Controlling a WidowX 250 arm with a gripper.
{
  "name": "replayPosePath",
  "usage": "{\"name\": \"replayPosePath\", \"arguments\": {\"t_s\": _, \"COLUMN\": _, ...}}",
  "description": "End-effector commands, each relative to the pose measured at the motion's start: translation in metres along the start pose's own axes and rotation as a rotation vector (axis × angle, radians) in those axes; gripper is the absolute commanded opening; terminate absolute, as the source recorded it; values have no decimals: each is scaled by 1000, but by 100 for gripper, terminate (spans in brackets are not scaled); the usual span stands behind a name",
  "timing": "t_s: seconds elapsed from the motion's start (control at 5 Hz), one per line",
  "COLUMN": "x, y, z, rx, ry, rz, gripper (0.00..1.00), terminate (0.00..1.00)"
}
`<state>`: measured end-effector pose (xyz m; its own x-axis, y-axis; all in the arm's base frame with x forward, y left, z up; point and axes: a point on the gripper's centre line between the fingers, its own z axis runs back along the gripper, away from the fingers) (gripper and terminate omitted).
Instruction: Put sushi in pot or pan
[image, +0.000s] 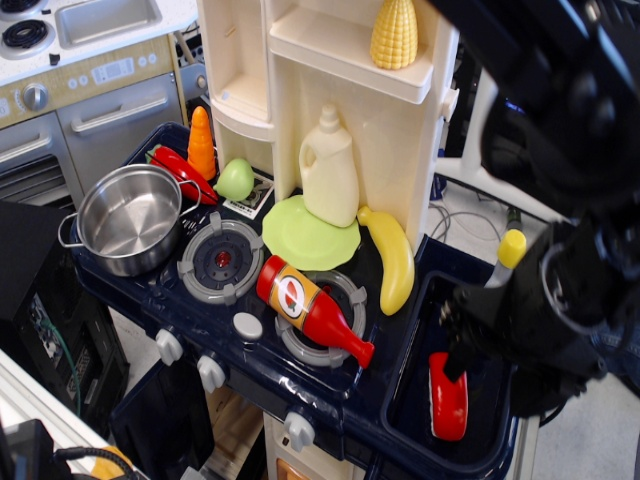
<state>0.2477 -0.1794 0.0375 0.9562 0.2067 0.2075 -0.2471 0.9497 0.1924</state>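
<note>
A: Where's the sushi (447, 400)?

B: Lying in the dark sink (412, 405) at the right end of the bench (150, 305); red, long axis running toward the front rim; upper end partly hidden behind the black arm.

A: And the pincer (462, 338)?

B: Low over the sink, right above the sushi's upper end; dark and blurred against the arm, so can't tell how wide the jaws stand, nor whether anything is held; touching the sushi or just short of it, can't tell either.

A: The pot (130, 218)?

B: Far left corner of the bench, upright, mouth open and nothing inside; one loop handle poking past the left edge; well apart from the sushi.

A: Between the two?

B: Crowded; ketchup (312, 309) lying diagonally across the near burner (345, 287), cap toward the front edge; banana (393, 257) just beside the sink's left wall; green plate (295, 235) under the white jug (329, 168), against the cream tower (400, 190); second burner (218, 260) bare, next to the pot.

A: Behind the pot?

B: Chili (180, 170), carrot (202, 143) and a green pear-like piece (235, 179), tucked by the tower's foot.

A: Open room anywhere?

B: Above the front half of the bench, over the burners and knobs (169, 347); tower and its shelf with the corn (394, 33) closing off the back; faucet (511, 250) at the sink's rear, mostly behind the arm.
</note>
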Motion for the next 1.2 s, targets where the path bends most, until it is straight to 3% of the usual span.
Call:
{"name": "replayPosePath", "arguments": {"t_s": 0.0, "x": 11, "y": 2, "z": -15, "rx": -47, "ry": -54, "rz": -20, "gripper": 100, "terminate": 0}}
{"name": "replayPosePath", "arguments": {"t_s": 0.6, "x": 24, "y": 16, "z": 3, "rx": -53, "ry": 21, "rz": -27, "gripper": 100, "terminate": 0}}
{"name": "replayPosePath", "arguments": {"t_s": 0.8, "x": 21, "y": 14, "z": -29, "rx": -105, "ry": -37, "rz": -23, "gripper": 100, "terminate": 0}}
{"name": "replayPosePath", "arguments": {"t_s": 1.0, "x": 22, "y": 20, "z": -47, "rx": -141, "ry": -55, "rz": -4, "gripper": 100, "terminate": 0}}
